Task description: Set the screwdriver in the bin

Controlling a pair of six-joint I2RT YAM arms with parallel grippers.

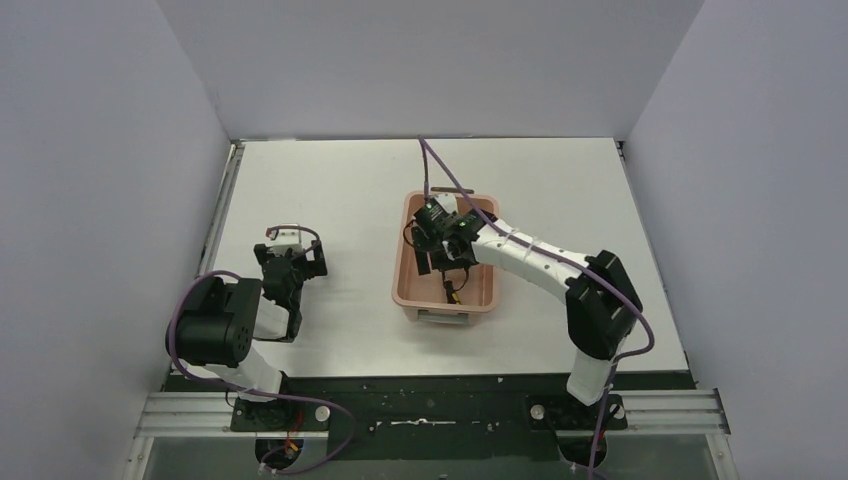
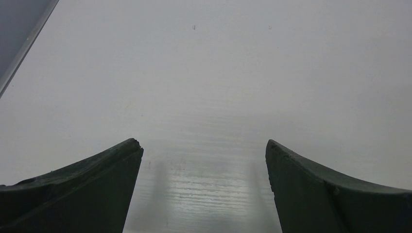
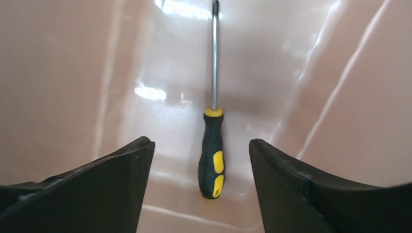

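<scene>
Around my right claw [image 3: 199, 141] there are only the glossy walls and floor of the rectangular salmon-pink plastic bin [image 3: 73, 73], which close in on both sides of it. From the top view, the claw hangs inside that bin's rim, and the purple cable [image 1: 432, 165] of my right arm loops up over the bin's far end. Nothing lies between the claw and the bin floor apart from the tool itself.

The small screwdriver with a thin metal shaft and a black-and-yellow handle [image 3: 213, 155] lies flat on the bin floor below my right claw. Its handle sits in the gap between the two dark fingers [image 3: 121, 189], touching neither of them. Its shaft runs straight away from the claw, towards the bin's far side.

My right claw is spread wide and has hold of nothing.

My left claw [image 2: 202, 143] is well apart from the bin, off to the side of my right claw, and points down at the bare white desk [image 2: 218, 73]. Its fingers are also wide apart, with nothing between them.
</scene>
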